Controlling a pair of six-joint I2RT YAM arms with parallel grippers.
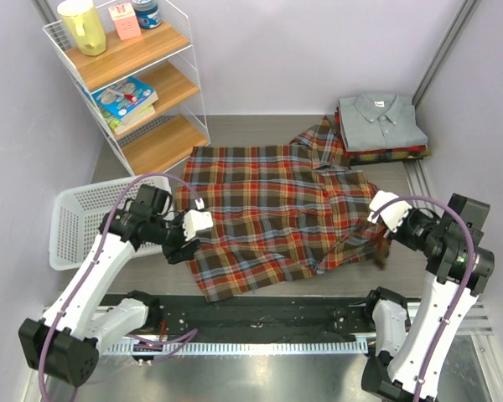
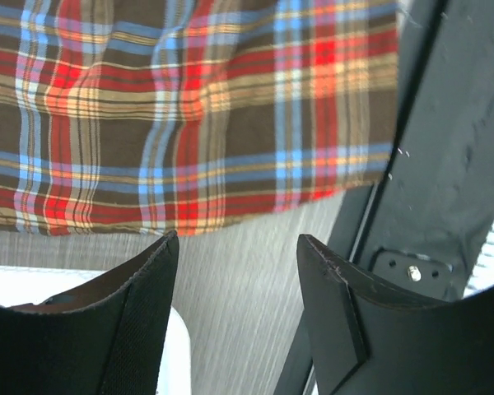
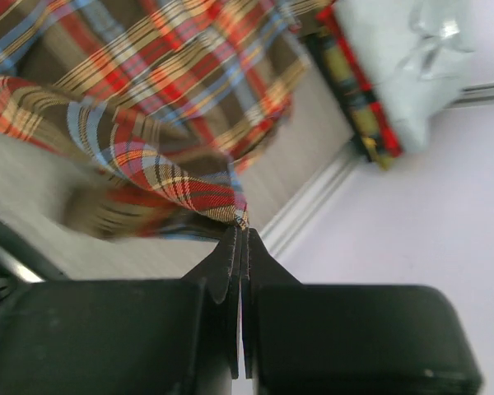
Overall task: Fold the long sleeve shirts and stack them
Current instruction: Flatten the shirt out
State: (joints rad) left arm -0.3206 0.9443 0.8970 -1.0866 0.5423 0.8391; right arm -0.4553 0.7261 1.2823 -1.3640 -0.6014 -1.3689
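One plaid shirt (image 1: 268,209) spread rumpled; right jaws pinch its edge, left jaws apart, empty.

Flannel shirt (image 1: 268,209): red, brown, cream, blue plaid. Top folded shirt (image 1: 379,119): plain grey. Basket (image 1: 77,228): white.

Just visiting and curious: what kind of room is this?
Likely a robot lab booth staged as a laundry corner: left arm and right arm at a table, plaid shirt spread out, folded shirts stacked, white basket beside.

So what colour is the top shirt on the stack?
The top shirt is grey, clearest in the top external view.
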